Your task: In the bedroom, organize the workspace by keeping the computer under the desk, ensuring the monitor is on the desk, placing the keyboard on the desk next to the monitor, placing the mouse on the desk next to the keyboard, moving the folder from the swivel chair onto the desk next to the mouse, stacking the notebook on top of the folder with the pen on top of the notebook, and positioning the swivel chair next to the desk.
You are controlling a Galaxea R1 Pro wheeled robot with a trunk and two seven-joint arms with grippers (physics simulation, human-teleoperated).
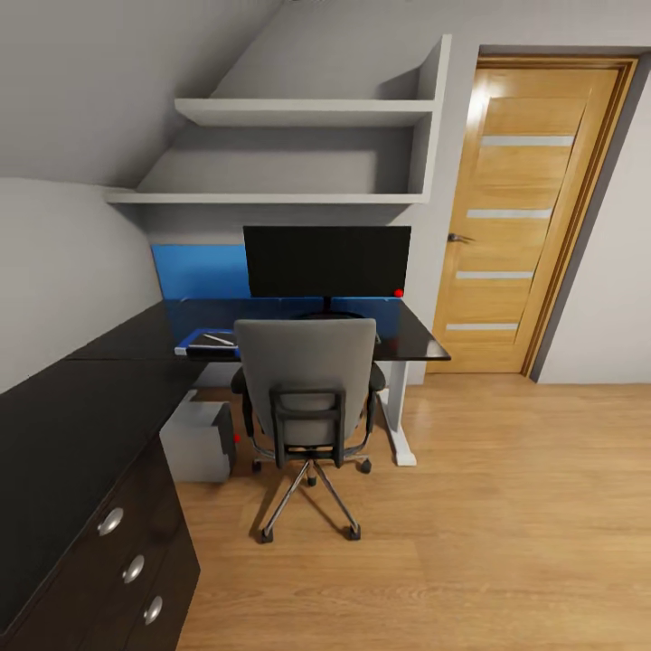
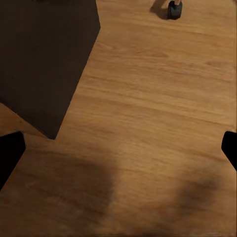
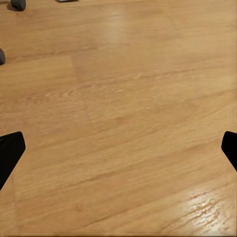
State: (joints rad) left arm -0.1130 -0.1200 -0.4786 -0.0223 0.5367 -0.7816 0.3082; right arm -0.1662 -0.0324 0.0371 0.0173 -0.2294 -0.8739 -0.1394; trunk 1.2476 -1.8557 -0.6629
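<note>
Left gripper (image 2: pixel 118 148) and right gripper (image 3: pixel 118 148) both hang wide apart, holding nothing, over the wood floor (image 1: pixel 506 506). The chair (image 1: pixel 307 398) sits pulled in at the desk (image 1: pixel 411 339), its back toward the camera. The monitor (image 1: pixel 327 260) stands on the desk, screen facing out, long axis running across. The computer (image 1: pixel 199 441) rests on the floor under the desk. A door (image 1: pixel 524 217) is to the right, and a dresser (image 1: pixel 81 488) to the left.

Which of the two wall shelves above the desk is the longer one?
The lower shelf, just above the monitor, is longer; it stretches further left than the upper shelf, which is cut short by the sloping ceiling.
</note>
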